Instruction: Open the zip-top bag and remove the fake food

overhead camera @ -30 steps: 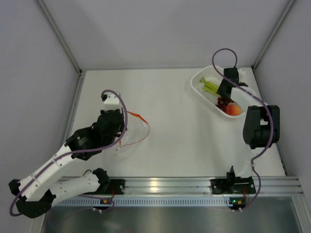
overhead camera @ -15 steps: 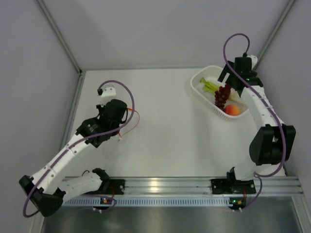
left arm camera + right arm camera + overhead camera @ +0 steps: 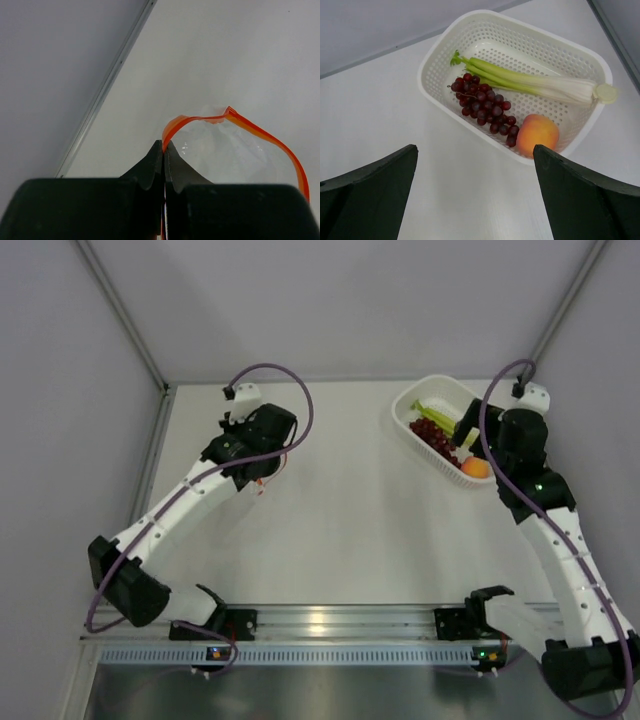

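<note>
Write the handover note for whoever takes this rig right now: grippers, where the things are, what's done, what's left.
The left gripper is shut on the zip-top bag, pinching its orange zipper strip.
The right gripper is open and empty, hovering near the white basket.
Fake food: the grape bunch, green stalk and orange-pink fruit all lie in the basket.
Done: the bag's mouth is open and no food shows inside it.
Left: probably only setting the bag down and letting go.
</note>
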`<state>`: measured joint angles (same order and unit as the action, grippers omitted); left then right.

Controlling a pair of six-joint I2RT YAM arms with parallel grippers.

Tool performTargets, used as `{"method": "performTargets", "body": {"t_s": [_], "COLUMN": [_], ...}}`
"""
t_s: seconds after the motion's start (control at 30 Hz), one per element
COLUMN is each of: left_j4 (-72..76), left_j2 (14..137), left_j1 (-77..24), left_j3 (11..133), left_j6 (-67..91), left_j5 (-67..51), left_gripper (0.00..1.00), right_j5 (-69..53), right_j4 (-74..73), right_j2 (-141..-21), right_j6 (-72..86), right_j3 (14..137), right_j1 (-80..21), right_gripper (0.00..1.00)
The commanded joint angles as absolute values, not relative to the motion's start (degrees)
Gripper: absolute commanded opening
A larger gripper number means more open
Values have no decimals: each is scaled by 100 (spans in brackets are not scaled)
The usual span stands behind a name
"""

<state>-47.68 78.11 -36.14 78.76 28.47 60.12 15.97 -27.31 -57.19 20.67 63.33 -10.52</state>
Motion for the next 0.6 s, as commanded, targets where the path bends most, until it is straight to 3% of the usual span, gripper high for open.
{"method": "performTargets", "body": {"t_s": [0.0,0.3,0.33,0.5,0.57], "left_j4": [-4746,-4737,-4746,-4737,-4737], "left_j2": [8392,10439,10537,10679,10600], "left_j1": [-3586,-3595,-3603,-3744,-3832], "left_j3": [8305,9447,9605,9896,10028], "left_j6": [2988,3006,2997,3102,3129], "left_j5": [6459,6092,6013,5521,5432], "left_gripper": [5,6,9,44,50], "right_j5": [1741,668,659,659,685], "right_j4": [-2830,-3225,-3278,-3305,-3366], "right_j2": [-4915,-3815,-3745,-3682,-3753], "right_j6": [2179,2180,2162,2092,2048], "right_j3": [5952,5528,5520,5388,5466], "right_j1": [-1116,-1108,-1116,-1116,-1116], "right_gripper": [99,99,99,99,99]}}
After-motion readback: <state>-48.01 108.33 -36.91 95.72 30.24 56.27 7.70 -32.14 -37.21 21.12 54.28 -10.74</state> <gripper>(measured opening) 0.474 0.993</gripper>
